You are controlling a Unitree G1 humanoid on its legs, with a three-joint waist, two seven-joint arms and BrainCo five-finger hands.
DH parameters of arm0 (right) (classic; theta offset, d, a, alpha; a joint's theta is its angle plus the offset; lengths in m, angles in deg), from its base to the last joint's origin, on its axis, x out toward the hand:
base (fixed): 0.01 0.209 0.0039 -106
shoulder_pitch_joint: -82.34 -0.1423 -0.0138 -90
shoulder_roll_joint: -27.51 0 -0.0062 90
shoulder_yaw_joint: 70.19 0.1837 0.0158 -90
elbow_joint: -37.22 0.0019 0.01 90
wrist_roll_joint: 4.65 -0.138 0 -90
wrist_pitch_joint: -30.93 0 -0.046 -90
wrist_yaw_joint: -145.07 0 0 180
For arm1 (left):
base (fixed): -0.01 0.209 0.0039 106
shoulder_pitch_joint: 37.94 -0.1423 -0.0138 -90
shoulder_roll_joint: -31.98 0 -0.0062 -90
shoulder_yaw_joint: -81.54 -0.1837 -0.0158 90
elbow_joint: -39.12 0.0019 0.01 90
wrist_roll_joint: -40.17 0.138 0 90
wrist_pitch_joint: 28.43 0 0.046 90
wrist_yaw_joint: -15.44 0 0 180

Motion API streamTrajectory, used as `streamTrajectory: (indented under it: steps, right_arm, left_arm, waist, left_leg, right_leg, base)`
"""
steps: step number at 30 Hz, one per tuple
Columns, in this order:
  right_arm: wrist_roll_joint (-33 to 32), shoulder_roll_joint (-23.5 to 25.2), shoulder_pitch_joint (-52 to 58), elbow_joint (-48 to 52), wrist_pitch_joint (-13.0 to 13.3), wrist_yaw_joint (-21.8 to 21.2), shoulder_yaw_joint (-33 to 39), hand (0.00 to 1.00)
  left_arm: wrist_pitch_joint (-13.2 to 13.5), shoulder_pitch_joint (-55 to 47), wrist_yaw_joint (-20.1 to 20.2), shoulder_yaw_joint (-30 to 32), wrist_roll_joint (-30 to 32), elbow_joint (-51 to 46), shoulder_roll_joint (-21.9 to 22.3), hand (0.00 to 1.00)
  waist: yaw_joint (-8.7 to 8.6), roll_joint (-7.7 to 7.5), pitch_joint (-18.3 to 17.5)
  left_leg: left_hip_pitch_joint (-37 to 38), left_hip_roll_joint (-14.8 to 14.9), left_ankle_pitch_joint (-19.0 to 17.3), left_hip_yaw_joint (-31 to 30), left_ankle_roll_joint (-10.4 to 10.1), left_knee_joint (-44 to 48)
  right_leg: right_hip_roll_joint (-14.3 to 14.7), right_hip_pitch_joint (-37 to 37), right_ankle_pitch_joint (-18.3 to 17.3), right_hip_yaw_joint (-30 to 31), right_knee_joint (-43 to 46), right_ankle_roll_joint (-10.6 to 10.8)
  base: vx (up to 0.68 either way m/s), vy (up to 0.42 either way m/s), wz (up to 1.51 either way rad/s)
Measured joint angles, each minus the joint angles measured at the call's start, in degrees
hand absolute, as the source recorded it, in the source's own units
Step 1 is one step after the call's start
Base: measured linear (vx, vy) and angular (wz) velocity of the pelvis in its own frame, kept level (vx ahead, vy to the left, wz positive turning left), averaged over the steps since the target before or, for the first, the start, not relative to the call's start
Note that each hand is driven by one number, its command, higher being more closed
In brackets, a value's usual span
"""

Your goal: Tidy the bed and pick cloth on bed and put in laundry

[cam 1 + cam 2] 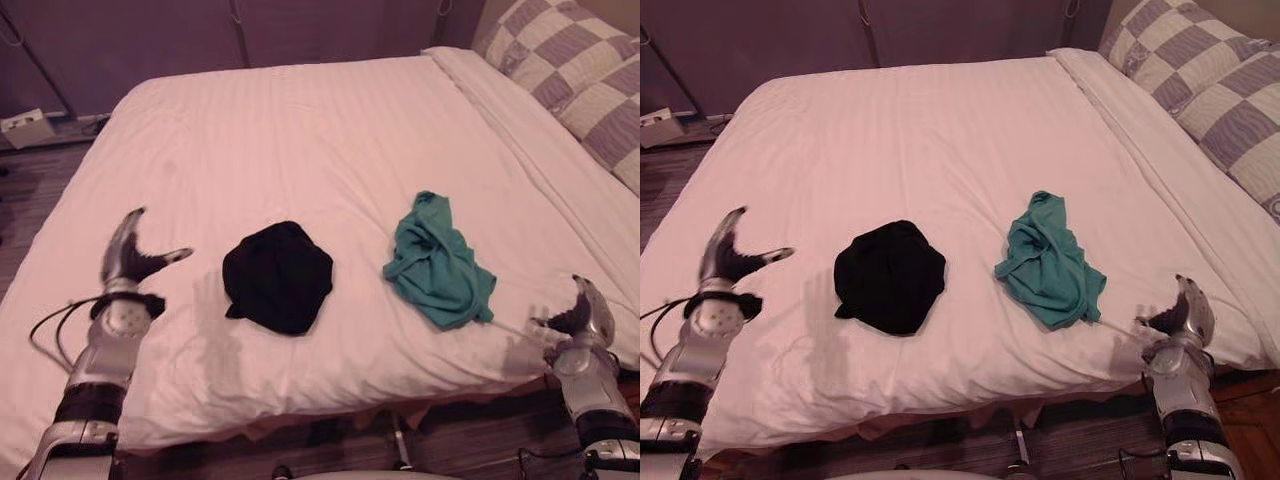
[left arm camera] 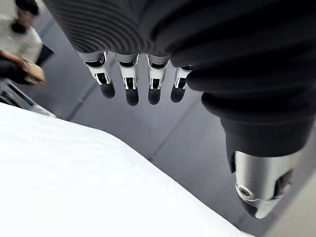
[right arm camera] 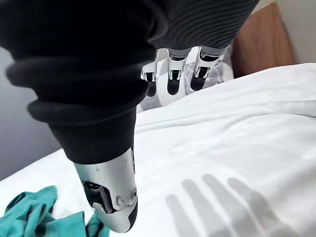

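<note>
Two crumpled cloths lie on the white bed (image 1: pixel 330 130): a black cloth (image 1: pixel 277 276) near the front middle and a teal cloth (image 1: pixel 437 263) to its right, whose edge also appears in the right wrist view (image 3: pixel 34 217). My left hand (image 1: pixel 128 258) hovers above the bed's front left part, well left of the black cloth, fingers straight and thumb spread, holding nothing. Over the front right edge my right hand (image 1: pixel 584 312) is raised, to the right of the teal cloth, fingers relaxed and empty.
Checked grey-and-white pillows (image 1: pixel 580 70) lie at the head of the bed on the far right. A dark curtain or wall (image 1: pixel 200 40) runs behind the bed. A small white box (image 1: pixel 30 128) sits on the floor at the far left.
</note>
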Motion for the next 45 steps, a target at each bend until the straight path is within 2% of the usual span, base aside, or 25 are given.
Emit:
streamTrajectory:
  steps: [1,2,7,11,12,16,20,22,23,27,29,31,32,33,34,36,39,42,44,45]
  right_arm:
    - [0.0,0.0,-0.4,0.05,-0.05,-0.34,-0.56,0.0]
    - [-0.01,0.02,-1.07,0.57,-0.28,-0.86,-1.74,0.0]
    - [-0.02,0.2,-1.35,5.17,-0.47,-2.66,-5.65,0.0]
    - [-0.04,0.81,-5.91,10.24,-0.49,-2.86,-7.22,0.0]
    - [-0.05,1.01,-7.98,11.87,-0.52,-2.86,-7.29,0.0]
    - [-0.14,0.99,-11.17,14.2,-0.8,-3.09,-7.51,0.0]
    - [-1.24,0.22,-17.34,15.19,-1.46,-3.94,-7.53,0.0]
    - [-2.04,-1.66,-24.13,15.07,-1.52,-4.06,-8.67,0.0]
    - [-2.7,-2.81,-26.17,14.78,-1.52,-4.12,-9.91,0.0]
    - [-3.81,-6.27,-34.35,12.43,-2.0,-4.69,-14.34,0.0]
    - [-3.78,-6.37,-35.79,12.18,-3.8,-5.54,-16.07,0.0]
    - [-3.79,-6.33,-35.79,12.0,-4.79,-6.23,-16.85,0.0]
    - [-3.81,-6.16,-36.3,11.0,-5.93,-7.34,-18.32,0.0]
    - [-3.8,-5.88,-36.77,10.23,-6.56,-7.92,-18.65,1.0]
    - [-3.8,-5.72,-37.6,8.8,-7.52,-8.28,-18.65,1.0]
    - [-3.86,-5.86,-39.15,6.98,-8.6,-9.16,-18.15,1.0]
    - [-4.37,-8.26,-40.65,2.05,-10.27,-11.8,-18.03,1.0]
    - [-7.46,-9.69,-44.2,-4.51,-10.06,-14.07,-18.05,1.0]
    - [-9.53,-10.66,-45.92,-8.65,-8.6,-15.7,-18.01,1.0]
    - [-11.56,-11.22,-46.0,-11.06,-6.56,-16.79,-17.95,1.0]
  left_arm:
    - [-0.15,0.49,0.75,-1.39,0.1,-0.34,0.09,0.0]
    - [-1.17,2.15,3.48,-5.16,0.65,-0.46,0.82,0.0]
    - [-2.2,2.52,7.18,-9.51,2.36,-0.06,3.03,0.0]
    - [-4.28,8.18,9.56,-12.79,3.02,4.91,4.83,0.0]
    - [-5.22,9.74,10.42,-13.2,3.79,6.26,5.28,1.0]
    - [-8.64,11.5,11.29,-13.82,6.92,9.05,6.15,1.0]
    - [-8.77,18.39,10.67,-11.41,8.49,10.52,5.93,1.0]
    - [-8.48,21.97,9.3,-9.84,8.25,11.54,5.96,1.0]
    - [-8.17,22.37,8.5,-9.83,7.83,11.68,6.01,1.0]
    - [-5.6,24.1,4.52,-9.83,3.34,13.27,7.89,1.0]
    - [-1.91,23.99,3.92,-9.8,-3.72,13.26,10.4,1.0]
    - [-0.14,23.98,3.92,-9.8,-5.25,13.05,11.58,1.0]
    - [2.04,23.2,3.93,-9.77,-7.37,11.77,12.8,1.0]
    - [3.09,22.19,3.93,-9.76,-8.48,10.45,13.33,1.0]
    - [4.63,20.03,3.98,-9.76,-10.57,8.03,14.49,1.0]
    - [6.43,16.51,4.18,-9.77,-12.85,5.23,15.65,1.0]
    - [7.2,11.94,4.74,-9.95,-14.69,1.91,18.45,1.0]
    - [7.93,9.04,5.95,-10.44,-14.8,1.22,19.52,1.0]
    - [7.99,6.53,6.92,-10.71,-15.73,0.3,20.18,1.0]
    - [8.07,3.88,7.43,-10.93,-15.89,-0.55,20.25,1.0]
  waist:
    - [-0.06,-0.01,0.0]
    - [-0.04,0.02,0.01]
    - [-0.18,-0.01,0.15]
    - [-0.2,-0.47,4.27]
    - [-0.35,-0.63,6.07]
    - [-1.2,-1.26,10.55]
    - [-1.11,-1.16,15.97]
    - [-1.15,0.01,18.68]
    - [-1.16,0.47,18.83]
    - [-0.65,2.7,19.69]
    - [1.04,3.8,19.99]
    - [1.72,4.3,20.17]
    - [2.69,4.67,20.34]
    - [3.08,4.84,20.42]
    - [3.7,5.45,20.71]
    - [4.19,5.75,20.85]
    - [5.04,6.41,20.88]
    - [5.25,7.46,20.68]
    - [5.3,8.24,20.67]
    - [5.31,8.37,20.6]
  left_leg:
    - [0.02,0.02,0.0,0.22,0.0,0.18]
    - [0.23,0.1,0.0,0.91,0.0,0.59]
    - [-0.11,0.24,-0.01,2.43,0.01,1.5]
    - [-2.6,0.3,-0.05,4.03,0.05,2.22]
    - [-3.83,0.35,-0.09,4.11,0.12,2.33]
    - [-7.03,0.32,-1.2,4.16,1.67,4.63]
    - [-13.46,0.67,-2.97,3.74,3.3,10.92]
    - [-17.37,0.69,-3.36,3.23,3.91,13.65]
    - [-18.69,0.67,-3.41,2.69,4.0,14.25]
    - [-23.61,0.67,-3.21,0.6,4.24,15.81]
    - [-26.14,0.16,-2.61,-1.01,4.74,16.49]
    - [-26.95,-0.15,-2.24,-1.86,4.82,16.55]
    - [-27.99,-0.58,-1.9,-2.74,4.91,16.53]
    - [-28.45,-0.86,-1.72,-3.16,5.06,16.52]
    - [-28.94,-1.28,-1.59,-3.97,5.19,16.52]
    - [-29.18,-2.05,-1.57,-4.5,5.23,16.62]
    - [-29.19,-3.01,-1.61,-6.59,5.27,17.3]
    - [-28.9,-3.44,-1.61,-7.86,5.26,17.66]
    - [-27.99,-3.53,-1.61,-8.5,5.25,17.64]
    - [-26.78,-3.5,-1.62,-8.72,5.23,17.37]
  right_leg:
    - [-0.01,-0.03,0.01,0.1,0.03,-0.02]
    - [-0.03,-0.11,0.02,0.47,0.35,-0.03]
    - [-0.06,-1.47,0.07,2.6,1.05,-0.11]
    - [0.03,-5.33,0.89,4.92,2.01,-1.11]
    - [0.15,-6.9,1.75,5.67,1.93,-1.16]
    - [-0.18,-9.43,3.66,6.52,1.87,-1.3]
    - [-1.01,-13.07,5.13,6.83,2.26,-1.15]
    - [-1.44,-16.08,5.83,6.98,3.13,-0.24]
    - [-1.54,-17.28,5.86,7.01,3.38,-0.21]
    - [-1.78,-22.14,5.6,6.19,6.43,0.22]
    - [-2.52,-25.26,4.14,5.44,10.15,0.84]
    - [-2.95,-26.03,3.66,4.56,11.26,0.8]
    - [-3.41,-27.03,3.03,3.96,12.49,1.08]
    - [-3.76,-27.53,2.67,3.5,13.12,1.09]
    - [-4.28,-27.96,2.33,2.83,13.97,1.15]
    - [-5.27,-28.4,1.23,2.21,15.42,1.48]
    - [-6.59,-28.26,-0.48,0.65,18.12,1.51]
    - [-7.27,-27.82,-1.68,-0.38,20.0,1.41]
    - [-7.36,-26.48,-1.99,-0.97,20.01,1.42]
    - [-7.35,-25.24,-2.18,-1.39,19.87,1.3]
  base:
    - [0.06,-0.016,-0.15]
    - [0.05,-0.018,-0.15]
    - [0.01,-0.018,-0.19]
    - [-0.09,0.0,-0.23]
    - [-0.16,0.013,-0.22]
    - [-0.12,0.029,-0.07]
    - [-0.18,0.042,0.06]
    - [-0.19,0.029,0.04]
    - [-0.17,0.019,0.05]
    - [-0.1,0.016,0.14]
    - [-0.05,0.018,0.29]
    - [0.0,0.008,0.34]
    - [0.01,0.001,0.35]
    - [0.03,0.0,0.42]
    - [0.03,-0.001,0.29]
    - [0.06,0.002,0.29]
    - [0.04,-0.028,0.27]
    - [-0.01,-0.076,0.24]
    - [-0.01,-0.074,0.15]
    - [0.01,-0.072,0.07]
